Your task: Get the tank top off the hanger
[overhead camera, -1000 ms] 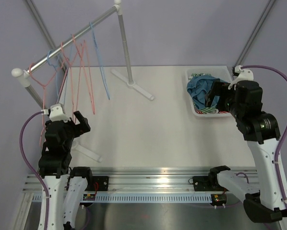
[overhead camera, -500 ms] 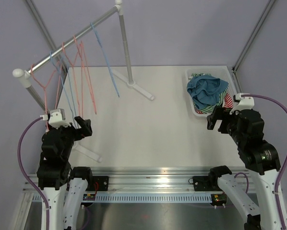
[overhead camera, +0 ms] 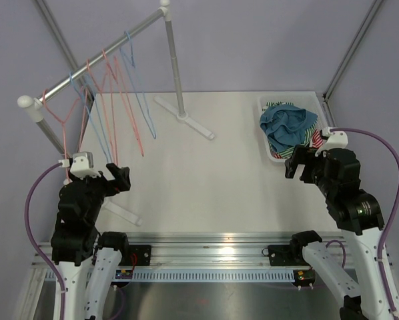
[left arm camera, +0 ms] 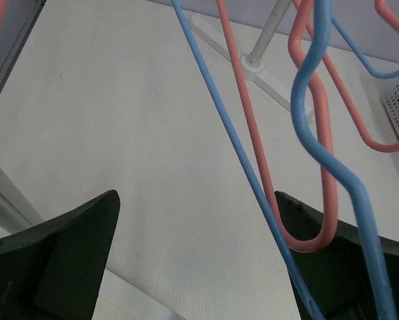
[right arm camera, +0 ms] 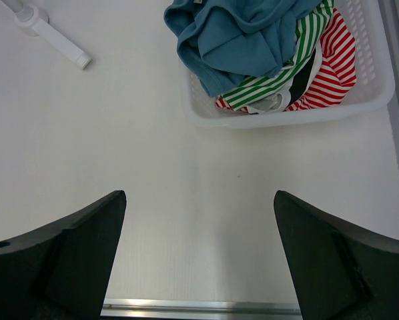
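Top external first: the hangers [overhead camera: 113, 100] on the rail [overhead camera: 93, 67] over the far left corner of the tabletop [overhead camera: 206, 180] are all bare, nothing draped on any of them. The tank top [overhead camera: 287, 123], which I'm guessing is the blue piece, lies on top of the pile in the basket [overhead camera: 299, 98] at the far right corner. My left gripper [overhead camera: 119, 177] hangs near the left edge, below the hangers. My right gripper [overhead camera: 295, 163] is near the right edge, just on the near side of the basket. Both are spread wide with nothing in them.

Left wrist cam: jaws apart, empty. A blue hanger [left arm camera: 239, 160] and a pink hanger [left arm camera: 253, 133] dangle right in front of me. The blue one runs down past one finger, and I can't tell if it's touching. No fabric anywhere here.

Right wrist cam: jaws released, only bare tabletop between my fingers [right arm camera: 73, 247]. The tank top is bunched up over the striped clothes [right arm camera: 319, 47] inside the basket, ahead of my fingertips and well clear of them.

So my read is that the actual removal looks done and there's nothing left to grab. The next move is probably just backing both arms off, and my left arm needs to pull away without snagging those hangers.
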Tool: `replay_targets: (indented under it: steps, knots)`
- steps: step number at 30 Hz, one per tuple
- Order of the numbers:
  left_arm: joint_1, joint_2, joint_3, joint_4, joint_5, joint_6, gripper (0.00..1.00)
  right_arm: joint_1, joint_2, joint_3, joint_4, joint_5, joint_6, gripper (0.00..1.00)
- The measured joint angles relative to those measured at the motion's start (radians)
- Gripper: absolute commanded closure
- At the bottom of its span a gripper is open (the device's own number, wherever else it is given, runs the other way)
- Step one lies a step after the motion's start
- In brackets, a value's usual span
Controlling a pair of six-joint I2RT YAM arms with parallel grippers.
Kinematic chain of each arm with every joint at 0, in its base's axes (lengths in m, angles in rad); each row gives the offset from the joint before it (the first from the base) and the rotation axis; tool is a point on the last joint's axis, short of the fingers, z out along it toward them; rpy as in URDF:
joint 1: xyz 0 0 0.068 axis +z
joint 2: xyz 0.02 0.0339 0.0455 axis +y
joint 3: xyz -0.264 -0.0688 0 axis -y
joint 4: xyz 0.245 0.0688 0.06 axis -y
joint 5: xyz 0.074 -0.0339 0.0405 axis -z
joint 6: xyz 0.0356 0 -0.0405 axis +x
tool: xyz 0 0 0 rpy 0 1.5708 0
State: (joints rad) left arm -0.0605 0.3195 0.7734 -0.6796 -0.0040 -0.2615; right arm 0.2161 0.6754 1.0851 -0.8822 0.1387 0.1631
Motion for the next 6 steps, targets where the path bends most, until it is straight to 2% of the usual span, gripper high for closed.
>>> replay_targets:
  steps: [6]
  knots:
    - [-0.002,0.0,-0.006,0.0,0.0,0.0,0.01,0.0,0.006,0.0,0.003,-0.001,0.001,0.0]
